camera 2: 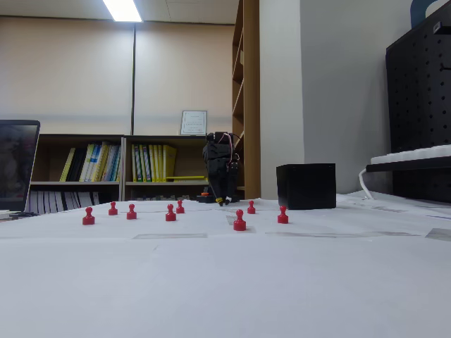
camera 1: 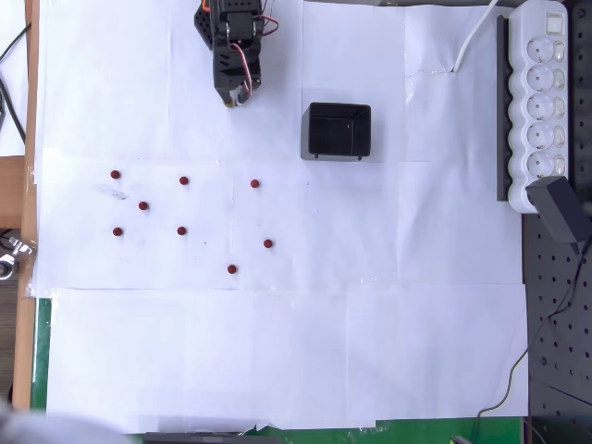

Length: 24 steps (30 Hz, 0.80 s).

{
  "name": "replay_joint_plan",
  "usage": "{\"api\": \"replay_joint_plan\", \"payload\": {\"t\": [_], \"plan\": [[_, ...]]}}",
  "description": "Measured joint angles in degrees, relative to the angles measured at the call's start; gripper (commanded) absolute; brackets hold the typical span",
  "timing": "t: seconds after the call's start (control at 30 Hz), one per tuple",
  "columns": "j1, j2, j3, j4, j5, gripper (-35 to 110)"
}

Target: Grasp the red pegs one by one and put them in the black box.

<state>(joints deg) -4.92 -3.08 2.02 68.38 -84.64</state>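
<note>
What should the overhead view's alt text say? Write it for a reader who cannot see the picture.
Eight tiny dark-red round pegs lie scattered on white paper sheets at centre left, none inside the small square open-topped black plastic box upper right of them. The black robot arm's gripper sits folded at the top edge; a white power strip lies at right.

Black servo arm [camera 1: 231,46] with red-white wires.

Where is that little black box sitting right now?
In the overhead view, the small square open-topped black plastic box sits upper centre on white paper, right of the gripper.
</note>
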Motion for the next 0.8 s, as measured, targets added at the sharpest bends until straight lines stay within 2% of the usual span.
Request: {"api": "replay_joint_plan", "payload": {"t": [0.33, 0.8], "plan": [[-2.46, 24.35, 0.00, -34.98, 2.55, 12], [-2.90, 55.28, 0.18, -72.51, 5.27, 17]]}}
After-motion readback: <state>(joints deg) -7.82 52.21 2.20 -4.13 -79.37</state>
